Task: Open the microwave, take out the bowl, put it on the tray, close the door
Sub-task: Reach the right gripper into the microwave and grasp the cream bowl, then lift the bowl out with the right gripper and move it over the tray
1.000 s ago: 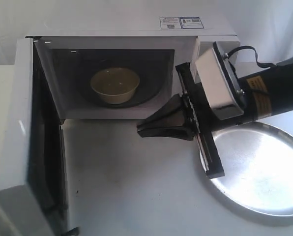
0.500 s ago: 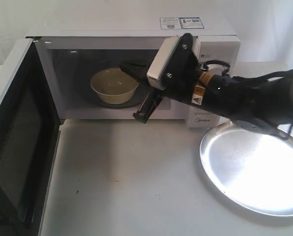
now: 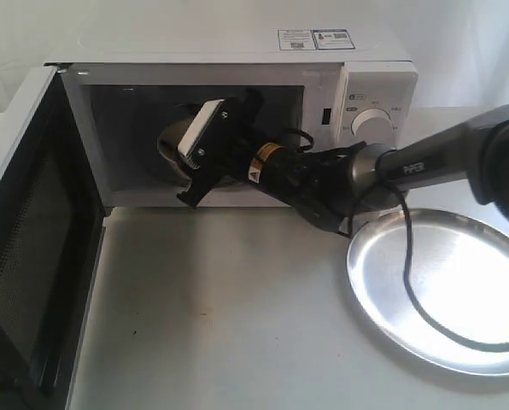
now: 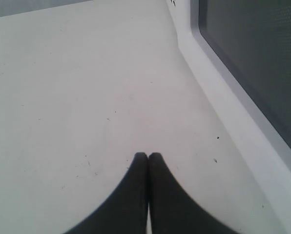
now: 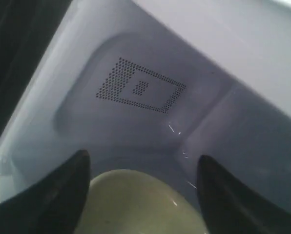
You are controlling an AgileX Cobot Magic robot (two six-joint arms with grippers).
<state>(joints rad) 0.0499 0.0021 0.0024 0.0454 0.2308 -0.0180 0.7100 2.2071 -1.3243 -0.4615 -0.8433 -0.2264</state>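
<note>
The white microwave [image 3: 195, 47] stands with its door [image 3: 28, 231] swung wide to the left. Inside the cavity sits the cream bowl [image 3: 169, 142], mostly hidden in the exterior view behind my right arm's wrist [image 3: 210, 145]. In the right wrist view my right gripper [image 5: 143, 157] is open just above the bowl [image 5: 135, 207], with one dark finger on either side of its rim and no contact showing. The shiny round tray [image 3: 447, 295] lies on the table to the right. My left gripper [image 4: 148, 156] is shut on nothing, well above the table beside the door's dark window [image 4: 255, 63].
The right arm [image 3: 425, 158] and its cable [image 3: 408, 265] stretch from the right across the microwave's dial panel [image 3: 374, 124] and over the tray's near rim. A perforated vent [image 5: 138, 90] marks the cavity's inner wall. White tabletop [image 3: 229, 316] lies in front of the microwave.
My right gripper has swung from in front of the microwave into the cavity and now sits over the bowl. The door opened wider a second ago and has since stayed put.
</note>
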